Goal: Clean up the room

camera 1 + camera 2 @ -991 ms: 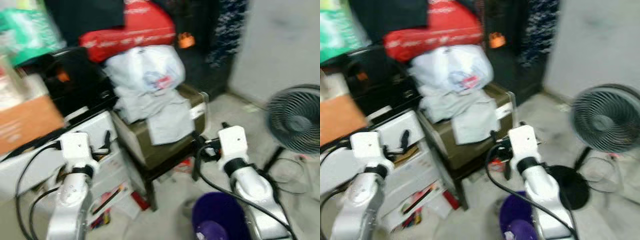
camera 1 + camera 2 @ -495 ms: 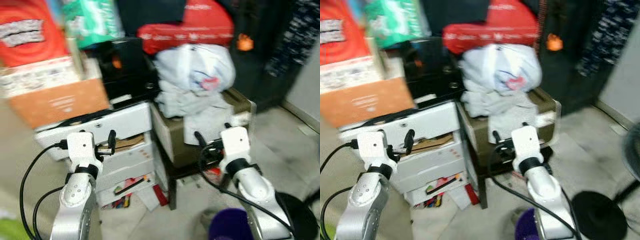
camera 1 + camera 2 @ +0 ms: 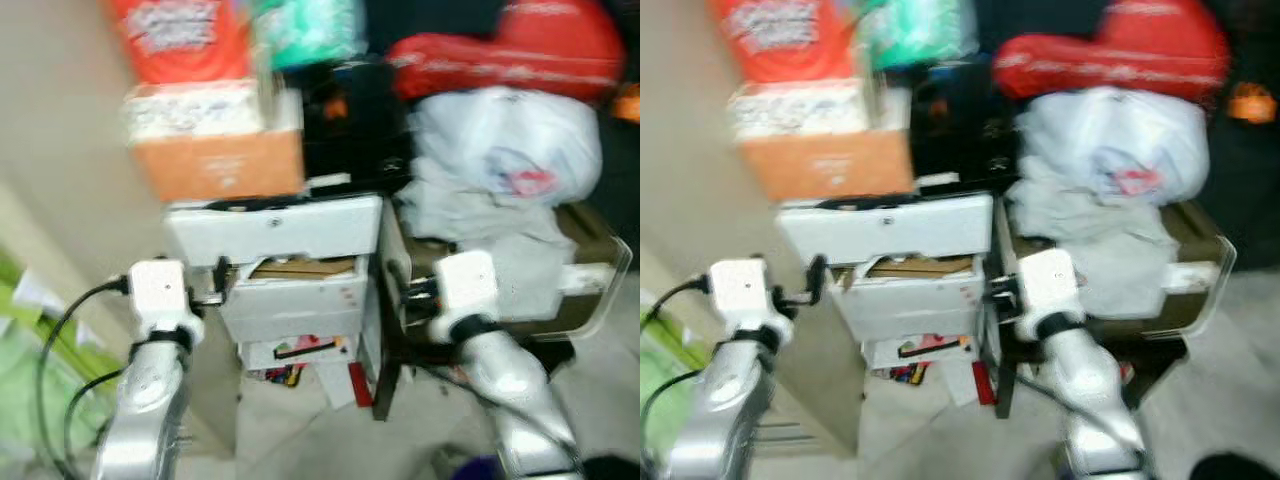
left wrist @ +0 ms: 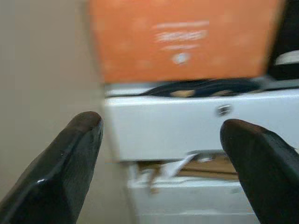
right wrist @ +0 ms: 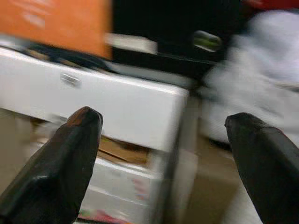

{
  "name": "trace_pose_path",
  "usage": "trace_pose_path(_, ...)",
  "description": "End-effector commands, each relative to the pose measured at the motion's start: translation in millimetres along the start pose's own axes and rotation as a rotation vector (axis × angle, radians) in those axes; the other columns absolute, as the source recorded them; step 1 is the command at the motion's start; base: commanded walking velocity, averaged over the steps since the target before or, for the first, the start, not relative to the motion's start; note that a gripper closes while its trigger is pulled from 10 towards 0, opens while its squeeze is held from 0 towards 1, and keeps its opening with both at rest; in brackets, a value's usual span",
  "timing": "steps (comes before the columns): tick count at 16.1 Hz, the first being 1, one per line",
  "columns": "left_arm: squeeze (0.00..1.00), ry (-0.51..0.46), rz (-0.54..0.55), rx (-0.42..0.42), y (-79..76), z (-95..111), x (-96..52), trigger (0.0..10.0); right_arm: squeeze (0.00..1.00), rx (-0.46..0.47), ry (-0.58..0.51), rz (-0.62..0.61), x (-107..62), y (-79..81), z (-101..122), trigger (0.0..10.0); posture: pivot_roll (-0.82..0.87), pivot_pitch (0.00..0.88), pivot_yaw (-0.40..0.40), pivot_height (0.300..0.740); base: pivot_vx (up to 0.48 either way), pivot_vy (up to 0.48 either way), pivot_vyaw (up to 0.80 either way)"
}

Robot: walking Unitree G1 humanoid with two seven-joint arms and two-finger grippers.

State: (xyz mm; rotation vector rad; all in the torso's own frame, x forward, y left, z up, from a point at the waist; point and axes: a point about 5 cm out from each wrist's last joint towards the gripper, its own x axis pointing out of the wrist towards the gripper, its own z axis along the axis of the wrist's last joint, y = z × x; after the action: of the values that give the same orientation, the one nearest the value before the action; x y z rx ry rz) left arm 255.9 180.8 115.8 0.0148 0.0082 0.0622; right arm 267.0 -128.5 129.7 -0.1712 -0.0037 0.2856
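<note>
A white plastic drawer unit (image 3: 290,270) stands in the middle of a blurred, cluttered corner, its drawers ajar with brown cardboard and coloured items poking out. On top of it sits an orange cardboard box (image 3: 222,165), with a red packet (image 3: 180,35) and a green packet (image 3: 305,25) above. Just beside the orange box is a black appliance (image 3: 350,125), and beside the unit a dark low table carrying an olive-brown box (image 3: 580,280) heaped with grey cloth, a white plastic bag (image 3: 510,140) and a red bag (image 3: 510,55). The left gripper (image 4: 161,154) hangs before the drawers, fingers spread, nothing between them. The right gripper (image 5: 168,163) is likewise spread wide and empty, facing the unit's right edge.
</note>
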Motion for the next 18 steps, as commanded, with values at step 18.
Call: trace_pose_path(18,0.00,-0.020,0.069,0.005,6.4,6.8,1.2,10.0,0.00,-0.009,-0.003,0.025,-0.1,5.0,-1.0,10.0,-0.17,0.000,0.041,0.740,0.000,0.000,0.80)
